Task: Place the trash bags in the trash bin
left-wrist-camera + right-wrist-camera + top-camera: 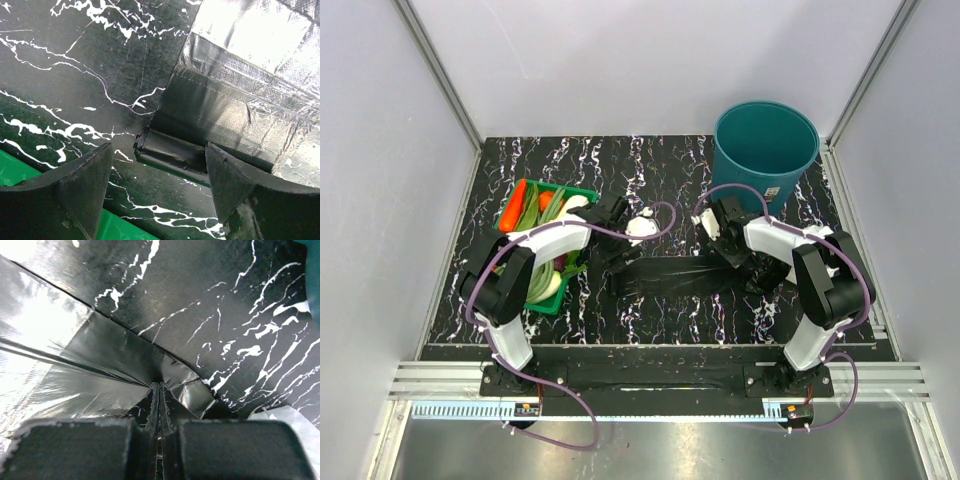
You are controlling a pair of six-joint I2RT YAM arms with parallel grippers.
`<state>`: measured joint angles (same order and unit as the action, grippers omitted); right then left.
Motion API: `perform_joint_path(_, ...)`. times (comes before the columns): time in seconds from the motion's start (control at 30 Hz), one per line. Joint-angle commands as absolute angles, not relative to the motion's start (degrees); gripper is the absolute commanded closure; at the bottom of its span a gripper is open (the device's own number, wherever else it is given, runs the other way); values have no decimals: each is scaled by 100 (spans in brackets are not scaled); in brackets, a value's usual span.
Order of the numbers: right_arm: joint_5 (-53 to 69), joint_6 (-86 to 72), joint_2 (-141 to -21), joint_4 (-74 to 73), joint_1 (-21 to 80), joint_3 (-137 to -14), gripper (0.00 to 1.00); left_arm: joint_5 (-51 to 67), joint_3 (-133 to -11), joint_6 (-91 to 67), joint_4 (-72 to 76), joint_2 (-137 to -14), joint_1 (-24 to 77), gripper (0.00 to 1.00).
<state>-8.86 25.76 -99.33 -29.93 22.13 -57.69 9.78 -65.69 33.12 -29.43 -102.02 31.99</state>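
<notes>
A black glossy trash bag (pixel 670 276) lies stretched flat on the marble table between my two grippers. The teal trash bin (pixel 765 150) stands upright at the back right, and no bag shows inside it. My left gripper (pixel 613 250) is open over the bag's left end. In the left wrist view (pixel 157 172) a thick folded corner of black film (pixel 172 150) lies between its fingers, untouched. I cannot tell whether that fold is a separate small bundle. My right gripper (pixel 735 262) is shut on the bag's right end, and the film (pixel 75 355) puckers into its fingertips (pixel 160 390).
A shallow green tray (pixel 582 192) of vegetables sits under the left arm at the left, and its edge shows in the left wrist view (pixel 15 172). The bin wall (pixel 315 280) is close behind the right gripper. White enclosure walls surround the table.
</notes>
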Motion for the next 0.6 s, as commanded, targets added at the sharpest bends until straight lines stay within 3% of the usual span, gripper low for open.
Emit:
perform_joint_path(0.0, -1151, 2610, -10274, -3445, 2171, -5326, 95, 361, -6434, 3726, -3269, -10002, 3146, 21)
perform_joint_path(0.2, -1160, 2601, -10301, -3445, 2180, -5326, 95, 263, -6425, 3858, -3392, -9905, 3033, 21)
perform_joint_path(0.37, -889, 2584, -10257, -3638, 2171, -5624, 94, 842, -6732, 3762, -3700, -9756, 2822, 21)
perform_joint_path(0.57, 446, 2417, -9888, -4130, 2180, -6353, 72, 1616, -6987, 3612, -3858, -9791, 2804, 21)
